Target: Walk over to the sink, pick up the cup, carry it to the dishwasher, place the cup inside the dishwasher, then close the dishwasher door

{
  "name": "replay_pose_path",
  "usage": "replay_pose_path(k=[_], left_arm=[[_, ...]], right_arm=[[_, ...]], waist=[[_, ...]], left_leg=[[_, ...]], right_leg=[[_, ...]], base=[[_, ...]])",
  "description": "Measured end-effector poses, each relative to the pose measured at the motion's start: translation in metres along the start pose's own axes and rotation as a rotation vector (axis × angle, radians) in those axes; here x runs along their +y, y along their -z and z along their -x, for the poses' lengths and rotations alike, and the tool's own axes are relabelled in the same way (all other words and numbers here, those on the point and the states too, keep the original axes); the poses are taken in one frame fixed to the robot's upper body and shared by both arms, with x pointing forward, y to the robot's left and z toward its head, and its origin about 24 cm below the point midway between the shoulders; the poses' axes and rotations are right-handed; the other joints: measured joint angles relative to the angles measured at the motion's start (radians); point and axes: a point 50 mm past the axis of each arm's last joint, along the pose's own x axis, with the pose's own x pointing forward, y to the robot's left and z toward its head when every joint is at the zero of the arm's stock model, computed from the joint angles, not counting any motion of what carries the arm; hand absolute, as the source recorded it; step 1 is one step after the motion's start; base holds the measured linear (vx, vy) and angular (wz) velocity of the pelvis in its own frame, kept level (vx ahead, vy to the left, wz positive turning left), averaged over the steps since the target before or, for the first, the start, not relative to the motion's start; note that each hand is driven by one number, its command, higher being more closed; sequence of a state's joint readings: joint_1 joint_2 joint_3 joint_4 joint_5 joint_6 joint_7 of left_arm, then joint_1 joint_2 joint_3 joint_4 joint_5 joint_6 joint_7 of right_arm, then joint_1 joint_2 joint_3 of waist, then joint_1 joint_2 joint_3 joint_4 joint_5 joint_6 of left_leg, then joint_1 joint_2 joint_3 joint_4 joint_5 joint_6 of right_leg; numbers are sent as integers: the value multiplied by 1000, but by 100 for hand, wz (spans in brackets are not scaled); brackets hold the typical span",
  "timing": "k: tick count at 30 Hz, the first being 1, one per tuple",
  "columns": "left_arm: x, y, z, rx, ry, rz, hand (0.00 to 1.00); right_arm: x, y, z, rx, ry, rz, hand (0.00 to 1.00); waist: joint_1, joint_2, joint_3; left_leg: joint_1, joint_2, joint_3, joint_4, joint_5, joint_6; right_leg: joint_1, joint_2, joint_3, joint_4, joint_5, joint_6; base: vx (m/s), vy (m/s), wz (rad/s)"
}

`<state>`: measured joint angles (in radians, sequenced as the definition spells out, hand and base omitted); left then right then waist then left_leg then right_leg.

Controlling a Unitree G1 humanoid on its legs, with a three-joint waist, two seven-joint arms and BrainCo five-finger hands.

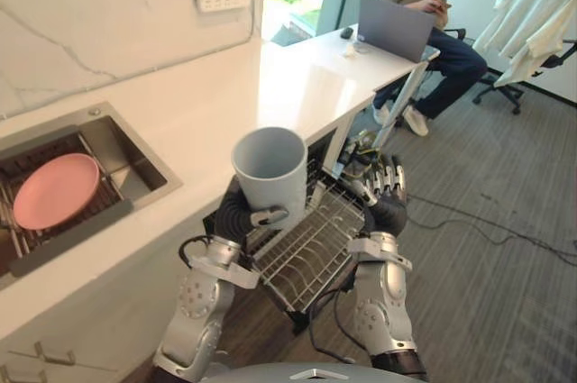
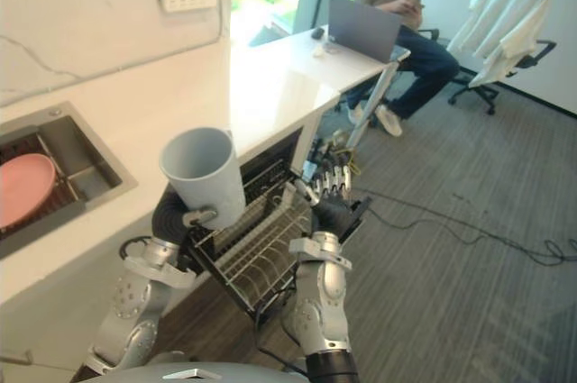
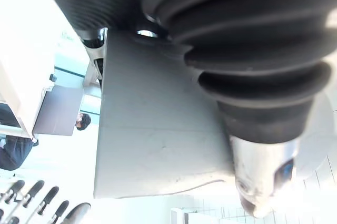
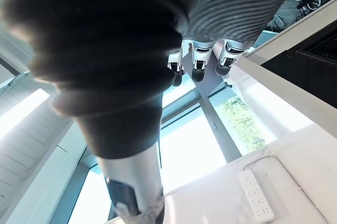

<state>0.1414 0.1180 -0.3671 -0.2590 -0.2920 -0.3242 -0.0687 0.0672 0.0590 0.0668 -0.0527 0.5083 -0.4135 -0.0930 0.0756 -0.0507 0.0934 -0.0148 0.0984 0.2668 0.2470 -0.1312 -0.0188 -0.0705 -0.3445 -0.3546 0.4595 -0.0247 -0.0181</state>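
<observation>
A pale grey-blue cup (image 1: 271, 176) is held upright in my left hand (image 1: 242, 214), fingers and thumb curled round its lower part; in the left wrist view the cup's wall (image 3: 158, 139) lies against the hand. The cup hangs above the pulled-out wire rack (image 1: 311, 252) of the open dishwasher (image 2: 261, 186) under the white counter (image 1: 216, 122). My right hand (image 1: 386, 192) is raised beside the rack's right end, fingers straight and holding nothing. The sink (image 1: 135, 167) lies at the left.
A pink plate (image 1: 56, 189) rests on a wire rack in the sink. At the counter's far end a person (image 1: 431, 13) sits with a laptop (image 1: 393, 27). An office chair draped in white cloth (image 1: 527, 27) stands at the right. Grey floor lies to the right.
</observation>
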Motion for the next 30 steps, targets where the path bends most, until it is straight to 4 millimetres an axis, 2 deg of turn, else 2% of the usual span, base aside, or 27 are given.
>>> replay_pose_path(k=[1,3,4,5,6,9,13,16,19,21,22,23,24,25,26,27,30], left_arm=[[3,1,1,8,-4,-8,100],[4,0,1,0,-12,-10,100],[5,-1,0,-6,-27,-11,100],[7,-2,0,-10,-34,-14,100],[9,-2,-1,-14,-53,-16,100],[9,-4,-2,-34,-77,2,100],[16,-15,-1,-86,-118,-11,100],[23,-18,5,-99,-153,-26,100],[27,-19,12,-119,-184,-30,100],[26,-21,13,-137,-180,-33,100],[23,-22,13,-141,-170,-39,100],[23,-23,13,-145,-168,-39,100],[21,-24,13,-147,-162,-36,100],[20,-24,13,-149,-161,-30,100],[20,-24,12,-153,-157,-30,100],[18,-26,11,-158,-144,-30,100],[11,-31,1,-201,-120,-56,100]], right_arm=[[-1,-2,-1,-7,-2,12,0],[-2,-9,-9,-37,-9,23,0],[2,-12,-16,-49,-31,26,0],[4,-14,-20,-55,-44,25,0],[6,-15,-23,-59,-58,27,0],[-5,-17,-21,-36,-50,67,0],[2,-11,-22,17,-118,64,0],[8,-3,-19,77,-180,77,0],[14,0,-21,95,-234,117,0],[7,-10,-29,70,-259,168,0],[-2,-20,-35,46,-249,200,0],[-6,-23,-38,40,-243,204,0],[-10,-29,-41,30,-232,209,0],[-18,-39,-43,8,-208,207,0],[-20,-41,-43,3,-201,209,0],[-22,-42,-39,14,-186,204,0],[-18,-34,-26,42,-148,105,0]], waist=[[2,-17,-9],[9,-14,-23],[14,-6,-25],[14,-2,-22],[11,5,-18],[5,40,-8],[10,44,-6],[13,47,-1],[25,57,5],[-2,62,6],[-12,66,3],[-12,60,6],[-19,41,11],[-33,66,2],[-46,79,-6],[-66,83,-14],[-80,63,-5]], left_leg=[[-13,-7,-25,4,-2,-21],[-45,5,-70,-13,11,-40],[-77,9,-76,-16,19,-48],[-91,9,-77,-17,23,-51],[-114,9,-78,-15,33,-56],[-113,17,-120,-21,45,-60],[-128,19,-147,-29,55,-65],[-148,-3,-202,-66,99,-60],[-132,-2,-200,-103,131,-58],[-154,-19,-199,-99,176,-48],[-122,-15,-170,-186,176,-28],[-106,-15,-127,-208,177,-25],[-106,-14,-44,-156,143,9],[-64,6,39,-101,123,-20],[-44,-6,34,-151,124,-27],[-15,-34,19,-228,162,-22],[12,-74,20,-333,214,-3]], right_leg=[[14,16,16,-60,31,58],[50,68,9,-193,28,83],[59,93,6,-296,44,113],[70,104,2,-347,50,124],[79,116,-16,-426,78,170],[120,148,-43,-484,100,162],[131,158,-66,-498,99,161],[144,154,-131,-509,96,161],[139,150,-131,-474,76,157],[136,130,-145,-412,31,161],[131,108,-178,-385,17,162],[132,92,-187,-387,17,164],[133,64,-202,-385,18,169],[159,55,-212,-388,31,185],[164,56,-215,-385,35,194],[171,37,-233,-386,51,179],[166,17,-255,-389,54,176]], base=[[89,-245,26],[57,-225,-8],[28,-191,-31],[33,-217,-34],[37,-141,-17],[32,-106,13],[10,-36,24],[-17,-11,62],[-25,2,28],[-75,37,78],[-88,52,71],[-102,83,52],[-23,90,35],[26,121,34],[35,156,36],[-14,192,39],[-47,120,25]])
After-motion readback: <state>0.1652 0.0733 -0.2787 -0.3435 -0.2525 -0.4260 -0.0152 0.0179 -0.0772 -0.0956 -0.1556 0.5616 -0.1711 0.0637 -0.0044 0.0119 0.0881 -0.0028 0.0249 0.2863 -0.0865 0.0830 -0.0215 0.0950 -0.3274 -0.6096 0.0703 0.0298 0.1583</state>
